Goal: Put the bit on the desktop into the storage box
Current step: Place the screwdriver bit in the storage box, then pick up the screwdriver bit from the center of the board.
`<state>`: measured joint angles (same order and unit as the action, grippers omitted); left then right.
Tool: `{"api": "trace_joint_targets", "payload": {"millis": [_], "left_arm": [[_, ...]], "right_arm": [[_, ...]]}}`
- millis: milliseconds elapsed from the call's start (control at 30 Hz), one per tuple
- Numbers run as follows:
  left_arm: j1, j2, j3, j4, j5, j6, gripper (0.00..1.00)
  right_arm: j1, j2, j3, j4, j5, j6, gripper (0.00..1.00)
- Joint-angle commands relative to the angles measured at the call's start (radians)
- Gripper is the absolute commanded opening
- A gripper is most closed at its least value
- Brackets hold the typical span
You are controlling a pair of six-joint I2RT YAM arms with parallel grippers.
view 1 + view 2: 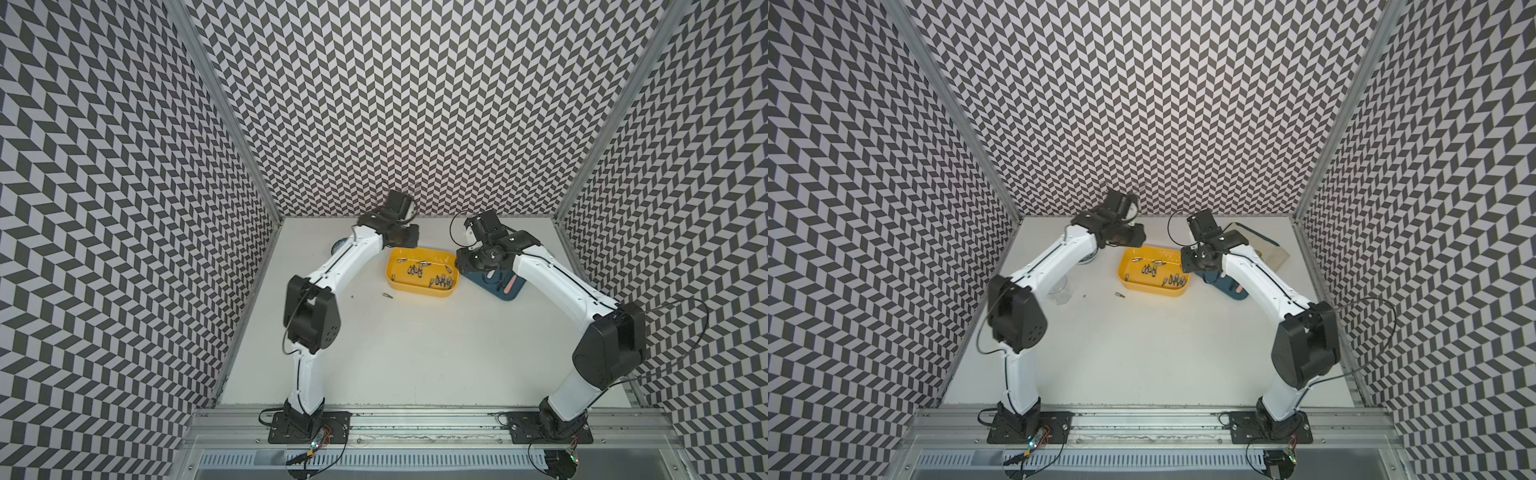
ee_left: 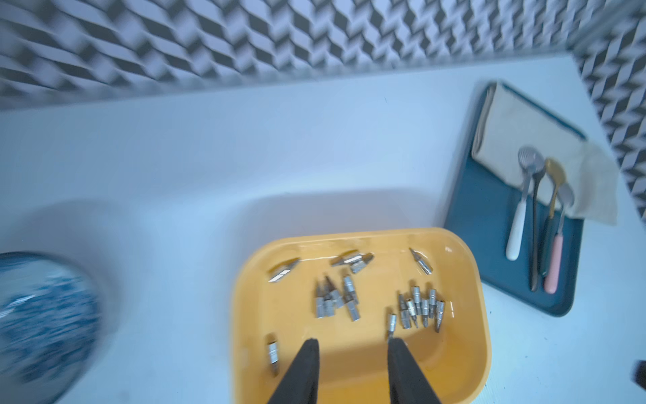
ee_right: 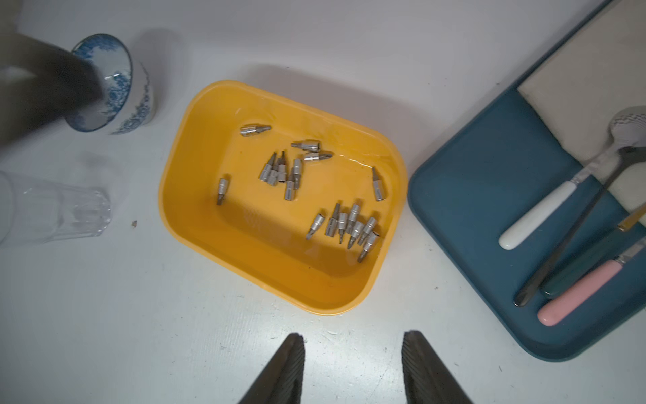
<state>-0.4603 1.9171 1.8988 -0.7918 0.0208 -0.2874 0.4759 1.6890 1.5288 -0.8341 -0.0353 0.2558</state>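
Fingers [image 2: 302, 370] of left gripper [image 2: 353, 342], above the storage box [image 2: 241, 314], and right gripper [image 3: 353, 334], beside it, stand apart, empty. One bit [image 1: 387, 296] lies on the desktop [image 1: 415, 353] off the box's left end, long axis parallel to the box's; tip direction unclear.

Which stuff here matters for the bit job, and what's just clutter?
Job: storage box, bits already in it, loose bit on the desktop beside the box.
Clutter: blue tray with its cloth and spoons, blue-patterned bowl, clear glass.
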Motion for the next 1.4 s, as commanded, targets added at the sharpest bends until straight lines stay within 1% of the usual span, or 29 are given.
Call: {"api": "trace_joint_targets", "payload": {"millis": [0, 133, 233, 333, 433, 600, 800, 1167, 1367], "left_arm": [[0.025, -0.181, -0.127, -0.076, -0.080, 0.007, 0.39], [0.048, -0.389, -0.344, -0.079, -0.078, -0.027, 0.41], [0.063, -0.532, -0.510, -0.044, -0.035, -0.062, 0.42], [0.065, -0.630, -0.629, -0.036, -0.010, -0.087, 0.43], [0.066, -0.696, -0.689, -0.066, -0.030, -0.091, 0.43], [0.071, -0.767, -0.745, -0.099, -0.038, -0.104, 0.44], [0.099, -0.822, -0.773, -0.127, -0.030, -0.103, 0.45], [0.127, -0.858, -0.801, -0.139, -0.006, -0.103, 0.46], [0.134, -0.864, -0.808, -0.143, -0.006, -0.104, 0.46]], "right_arm": [[0.097, 0.014, 0.028, 0.049, -0.014, 0.008, 0.50], [0.230, 0.093, 0.058, 0.079, -0.004, 0.032, 0.50], [0.299, 0.173, 0.092, 0.106, 0.001, 0.042, 0.50], [0.337, 0.259, 0.145, 0.111, 0.001, 0.034, 0.50], [0.364, 0.329, 0.189, 0.114, 0.011, 0.014, 0.50], [0.375, 0.424, 0.246, 0.116, 0.028, -0.005, 0.50], [0.375, 0.501, 0.304, 0.113, 0.049, -0.050, 0.50], [0.372, 0.614, 0.409, 0.093, 0.097, -0.097, 0.50], [0.372, 0.656, 0.457, 0.096, 0.103, -0.112, 0.50]]}}
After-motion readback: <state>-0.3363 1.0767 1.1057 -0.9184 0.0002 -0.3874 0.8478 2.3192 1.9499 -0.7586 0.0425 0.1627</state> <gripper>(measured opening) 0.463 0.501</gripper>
